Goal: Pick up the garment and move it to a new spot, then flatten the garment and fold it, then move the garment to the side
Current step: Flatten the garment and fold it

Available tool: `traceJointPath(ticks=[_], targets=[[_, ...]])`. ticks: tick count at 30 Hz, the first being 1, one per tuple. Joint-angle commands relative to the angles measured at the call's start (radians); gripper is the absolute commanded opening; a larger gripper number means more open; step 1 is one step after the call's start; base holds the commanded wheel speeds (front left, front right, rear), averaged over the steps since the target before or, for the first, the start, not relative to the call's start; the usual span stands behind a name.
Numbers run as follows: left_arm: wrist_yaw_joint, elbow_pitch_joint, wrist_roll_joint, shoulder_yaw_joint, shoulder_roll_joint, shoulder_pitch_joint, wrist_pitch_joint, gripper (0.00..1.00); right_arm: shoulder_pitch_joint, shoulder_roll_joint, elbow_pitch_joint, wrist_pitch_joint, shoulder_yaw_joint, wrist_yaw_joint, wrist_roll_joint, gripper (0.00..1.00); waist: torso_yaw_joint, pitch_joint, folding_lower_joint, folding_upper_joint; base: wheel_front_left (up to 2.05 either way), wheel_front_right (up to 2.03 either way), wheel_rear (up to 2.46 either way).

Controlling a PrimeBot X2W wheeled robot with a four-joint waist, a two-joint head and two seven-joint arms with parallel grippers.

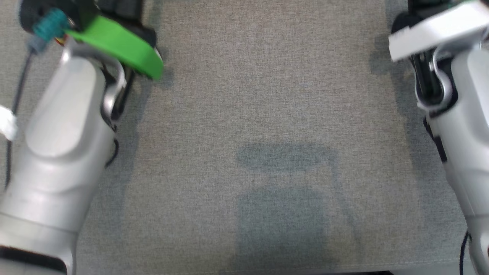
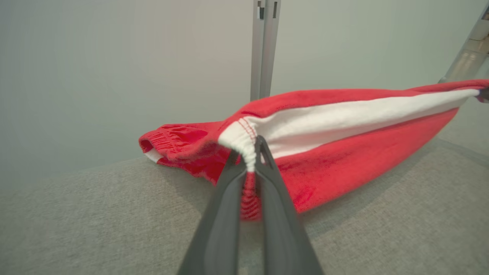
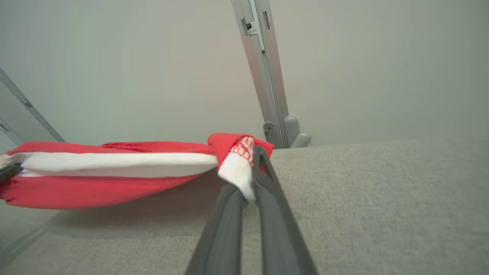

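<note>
The garment (image 2: 344,160) is red with a broad white band and an elastic hem. It hangs stretched between my two grippers, sagging in the middle just above the grey cloth surface (image 2: 114,214). In the left wrist view my left gripper (image 2: 248,152) is shut on one white elastic corner. In the right wrist view my right gripper (image 3: 246,160) is shut on the other corner of the garment (image 3: 95,191), which runs off to the left. In the head view both pale forearms (image 1: 65,126) (image 1: 466,133) reach up past the top edge.
The grey cloth-covered table (image 1: 244,114) spreads between the two arms. A vertical metal post (image 2: 263,49) stands behind its far edge against a pale wall. Another slanted metal bar (image 2: 468,53) rises at the right. A green part (image 1: 118,42) sits on the left wrist.
</note>
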Motion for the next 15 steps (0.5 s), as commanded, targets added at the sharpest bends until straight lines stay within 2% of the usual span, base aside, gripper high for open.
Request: traceJointPath(ticks=[1, 5, 8, 11, 15], targets=[[0.0, -0.02, -0.002, -0.016, 0.01, 0.05, -0.006, 0.0, 0.061, -0.018, -0.017, -0.005, 0.008, -0.002, 0.014, 0.0, 0.016, -0.035, 0.0, 0.0, 0.0, 0.0, 0.0], [0.002, -0.133, -0.011, -0.049, 0.045, 0.266, -0.006, 0.0, 0.289, -0.082, -0.125, -0.01, 0.028, -0.001, 0.058, 0.0, 0.014, -0.126, 0.0, 0.0, 0.0, 0.0, 0.0], [0.031, -0.214, -0.039, -0.045, 0.056, 0.448, -0.006, 0.0, 0.459, -0.085, -0.172, -0.014, 0.013, -0.002, 0.073, 0.0, 0.002, -0.209, 0.0, 0.0, 0.0, 0.0, 0.0], [0.081, -0.308, -0.081, -0.031, 0.077, 0.634, -0.005, 0.0, 0.606, -0.071, -0.221, -0.004, 0.002, -0.002, 0.074, 0.0, -0.018, -0.287, 0.0, 0.0, 0.0, 0.0, 0.0], [0.17, -0.441, -0.144, -0.008, 0.097, 0.872, 0.001, 0.0, 0.809, -0.057, -0.284, 0.022, -0.017, -0.002, 0.06, 0.0, -0.046, -0.376, 0.0, 0.0, 0.0, 0.0, 0.0]])
